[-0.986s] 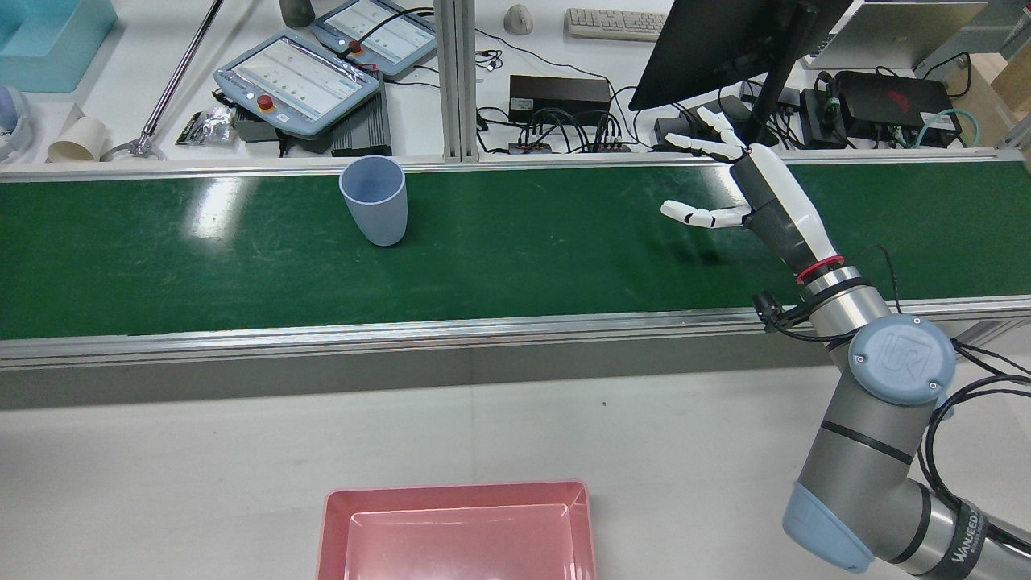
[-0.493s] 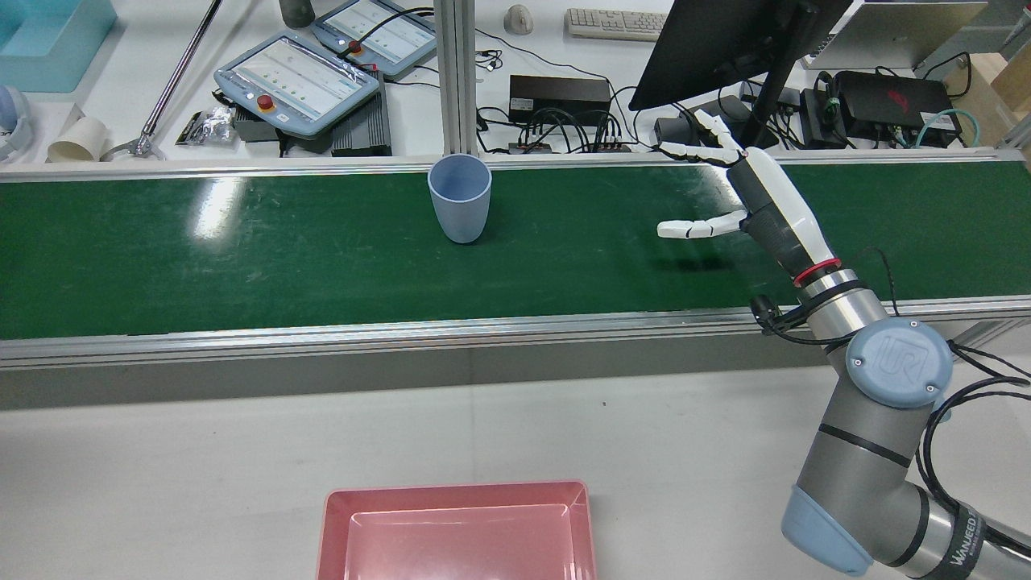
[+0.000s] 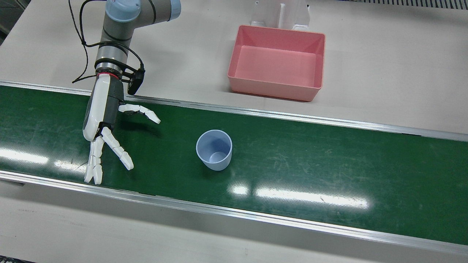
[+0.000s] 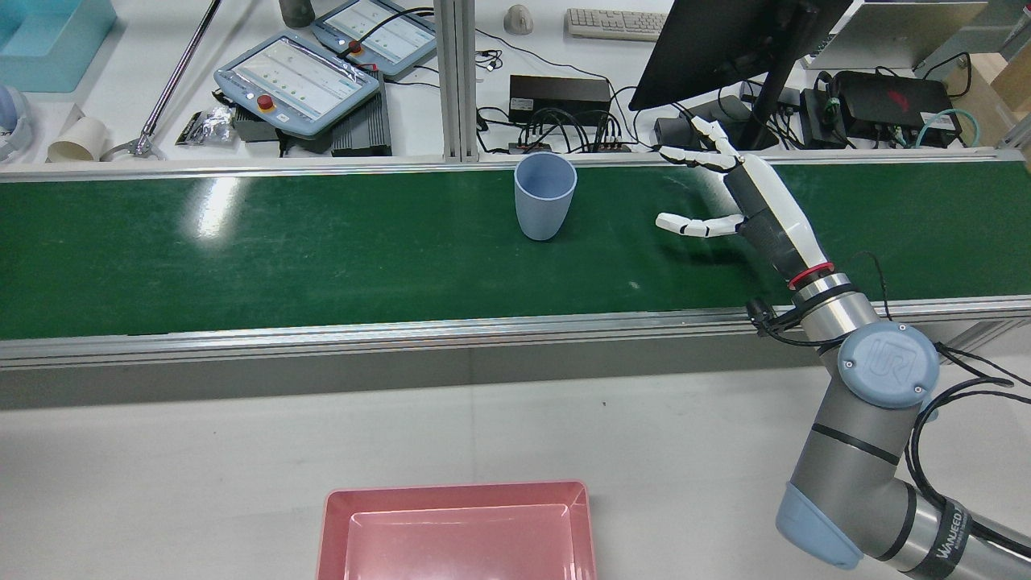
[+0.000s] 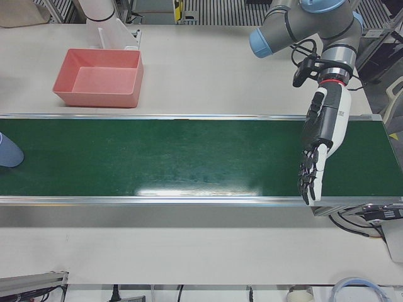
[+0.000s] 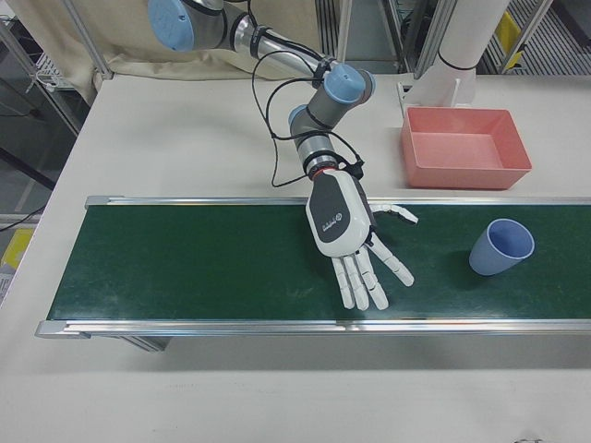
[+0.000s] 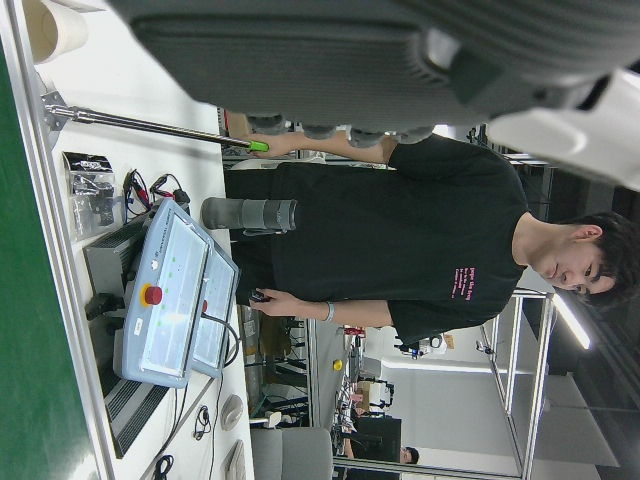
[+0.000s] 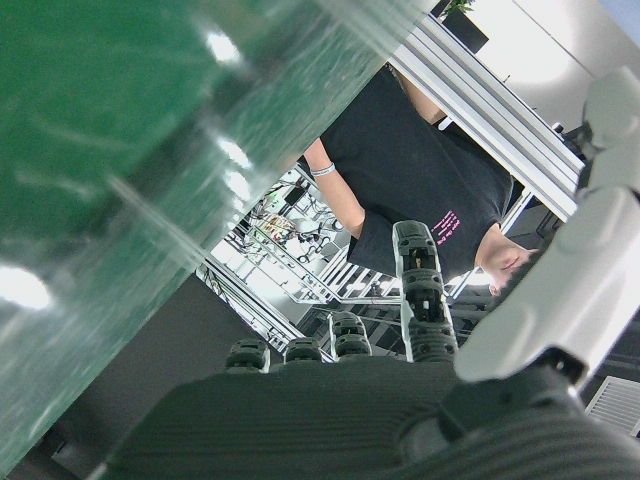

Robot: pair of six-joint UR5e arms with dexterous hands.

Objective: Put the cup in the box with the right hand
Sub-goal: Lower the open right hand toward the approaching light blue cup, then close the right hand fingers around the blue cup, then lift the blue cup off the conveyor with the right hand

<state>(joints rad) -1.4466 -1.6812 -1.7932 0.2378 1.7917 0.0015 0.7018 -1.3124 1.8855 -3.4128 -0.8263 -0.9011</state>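
The belt (image 3: 329, 171) is seen near-vertically from the front view and from high behind in the rear view (image 4: 242, 258). Opposite belt halves are covered by the two side-front views. Both hand views are turned sideways, close.

blue cup (image 3: 214, 149) upright on green belt (image 3: 329, 171)

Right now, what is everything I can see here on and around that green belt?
Blue plastic cup: one, upright on the belt, apart from both hands.
Pink plastic box: one, on the grey table beside the belt; nothing shows inside it.
Green conveyor belt: one, running across the station.
Control tablets: two, grey, on the bench beyond the belt.
Keyboard: one, pale, same bench.
Black monitor: one, above the bench.
Right hand: white, fingers spread, over the belt.
Left hand: white and black, holding nothing.
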